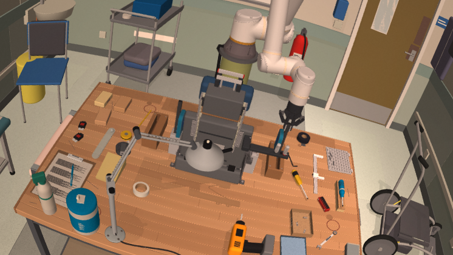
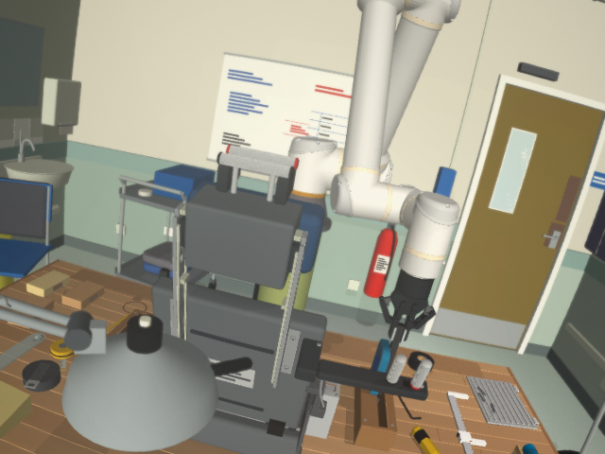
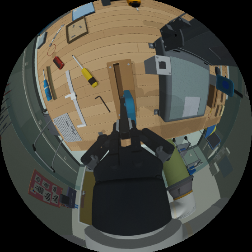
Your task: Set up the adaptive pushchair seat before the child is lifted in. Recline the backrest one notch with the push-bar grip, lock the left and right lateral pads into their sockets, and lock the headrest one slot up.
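Observation:
A blue lateral pad (image 1: 279,141) (image 2: 379,359) (image 3: 128,104) stands upright in a wooden holder block (image 1: 273,164) (image 3: 121,77) to the right of the grey pushchair seat (image 1: 213,139) (image 2: 244,303). My gripper (image 1: 286,129) (image 2: 399,337) (image 3: 122,112) comes straight down on the pad's dark stem, and its fingers are closed around that stem. The other blue pad (image 1: 180,122) sits at the seat's left side. The push-bar grip (image 1: 229,76) (image 2: 256,161) tops the backrest. A dark arm (image 1: 264,149) with two grey pegs juts from the seat's right side, just in front of the pad.
A desk lamp (image 1: 204,156) with a grey dome stands in front of the seat, its jointed arm reaching left. A yellow screwdriver (image 1: 298,182), hex key (image 3: 102,104), white bracket (image 1: 316,172) and metal grid (image 1: 339,160) lie right of the holder; a tape roll (image 1: 303,137) lies behind.

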Robot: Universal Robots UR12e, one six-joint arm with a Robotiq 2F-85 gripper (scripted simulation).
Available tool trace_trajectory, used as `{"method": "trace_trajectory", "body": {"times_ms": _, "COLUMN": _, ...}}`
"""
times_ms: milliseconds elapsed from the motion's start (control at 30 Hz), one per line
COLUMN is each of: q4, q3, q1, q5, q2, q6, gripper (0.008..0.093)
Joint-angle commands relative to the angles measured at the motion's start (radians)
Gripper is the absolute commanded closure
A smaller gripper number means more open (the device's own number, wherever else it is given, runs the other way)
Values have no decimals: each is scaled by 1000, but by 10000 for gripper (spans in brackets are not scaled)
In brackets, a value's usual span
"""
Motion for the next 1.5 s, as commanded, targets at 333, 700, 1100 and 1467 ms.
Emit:
{"method": "trace_trajectory", "body": {"times_ms": 333, "q4": 2, "q3": 0, "q1": 0, "q5": -1, "q2": -2, "q6": 0, "gripper": 934}}
{"method": "trace_trajectory", "body": {"times_ms": 700, "q4": 50, "q3": -2, "q1": 0, "q5": -1, "q2": -50, "q6": 0, "gripper": 934}}
{"method": "trace_trajectory", "body": {"times_ms": 1100, "q4": 174, "q3": -15, "q1": 0, "q5": -1, "q2": -161, "q6": 0, "gripper": 934}}
{"method": "trace_trajectory", "body": {"times_ms": 1467, "q4": 284, "q3": -34, "q1": 0, "q5": -1, "q2": -251, "q6": 0, "gripper": 934}}
